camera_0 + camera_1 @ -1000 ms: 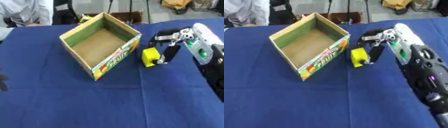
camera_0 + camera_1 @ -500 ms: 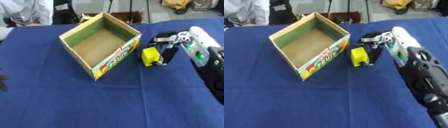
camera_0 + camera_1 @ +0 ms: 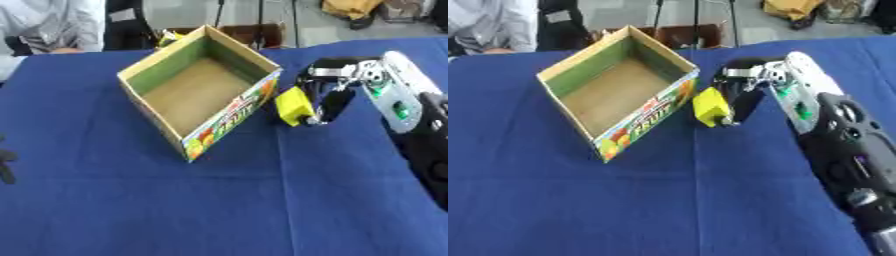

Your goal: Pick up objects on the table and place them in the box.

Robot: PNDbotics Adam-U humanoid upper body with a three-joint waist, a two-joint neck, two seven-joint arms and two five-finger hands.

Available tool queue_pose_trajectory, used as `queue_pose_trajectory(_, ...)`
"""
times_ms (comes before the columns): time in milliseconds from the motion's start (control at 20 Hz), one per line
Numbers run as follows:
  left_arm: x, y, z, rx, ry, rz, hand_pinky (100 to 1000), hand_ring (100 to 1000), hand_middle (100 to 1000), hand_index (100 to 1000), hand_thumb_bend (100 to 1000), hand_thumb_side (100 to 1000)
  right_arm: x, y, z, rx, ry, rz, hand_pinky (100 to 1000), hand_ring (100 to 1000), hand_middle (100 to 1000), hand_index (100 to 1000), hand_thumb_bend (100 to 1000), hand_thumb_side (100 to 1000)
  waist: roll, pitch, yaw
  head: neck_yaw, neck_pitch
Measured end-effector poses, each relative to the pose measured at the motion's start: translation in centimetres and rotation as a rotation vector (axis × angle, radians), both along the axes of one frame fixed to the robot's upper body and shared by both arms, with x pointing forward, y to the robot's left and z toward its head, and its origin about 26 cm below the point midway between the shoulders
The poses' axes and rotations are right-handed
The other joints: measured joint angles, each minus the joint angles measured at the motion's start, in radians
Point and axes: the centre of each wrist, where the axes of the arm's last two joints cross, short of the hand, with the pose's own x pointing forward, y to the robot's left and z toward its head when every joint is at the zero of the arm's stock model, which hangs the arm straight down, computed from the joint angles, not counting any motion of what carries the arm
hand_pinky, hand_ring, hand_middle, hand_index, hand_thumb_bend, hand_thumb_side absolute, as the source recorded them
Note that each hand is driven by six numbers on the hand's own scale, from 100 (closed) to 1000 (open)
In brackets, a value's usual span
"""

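An open cardboard box (image 3: 254,60) with a fruit print on its side stands on the blue table (image 3: 219,200), left of centre, and shows nothing inside. Just right of its right-hand corner hangs a small yellow block (image 3: 294,105), with my right hand (image 3: 337,87) curled round it from the right. The right arm comes in from the right edge. Only a dark bit of my left hand (image 3: 5,161) shows at the left edge, too little to read.
A person sits behind the far left corner of the table, away from the objects. A dark stand and a brown box lie beyond the far edge. Blue cloth stretches across the near half.
My right hand has closed further on the yellow block and tilted it a little. The box has not moved.
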Motion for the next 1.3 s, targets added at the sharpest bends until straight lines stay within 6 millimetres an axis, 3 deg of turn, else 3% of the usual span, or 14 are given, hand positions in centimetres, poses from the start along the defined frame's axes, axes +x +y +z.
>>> queue_pose_trajectory(700, 0.0, 0.0, 0.0, 0.000, 0.001, 0.000, 246, 464, 555, 881, 350, 957, -1.3, -0.4, 3.1, 0.099, -0.104, -0.024, 713, 689, 397, 401, 289, 225, -0.001, -0.002, -0.009, 0.002, -0.004)
queue_pose_trajectory(750, 0.0, 0.0, 0.0, 0.000, 0.001, 0.000, 246, 464, 555, 881, 350, 957, -1.3, -0.4, 3.3, 0.106, -0.111, -0.025, 713, 689, 396, 400, 229, 274, -0.001, -0.003, -0.010, 0.003, -0.004)
queue_pose_trajectory(800, 0.0, 0.0, 0.0, 0.000, 0.001, 0.000, 246, 464, 555, 881, 349, 956, -1.4, -0.3, 3.6, 0.110, -0.118, -0.025, 712, 688, 393, 396, 292, 228, -0.001, -0.005, -0.011, 0.003, -0.005)
queue_pose_trajectory(1300, 0.0, 0.0, 0.0, 0.001, 0.005, 0.000, 245, 465, 555, 881, 348, 955, -2.5, -0.1, 6.3, 0.151, -0.205, -0.025, 717, 686, 385, 391, 323, 261, -0.006, -0.013, -0.017, 0.003, -0.006)
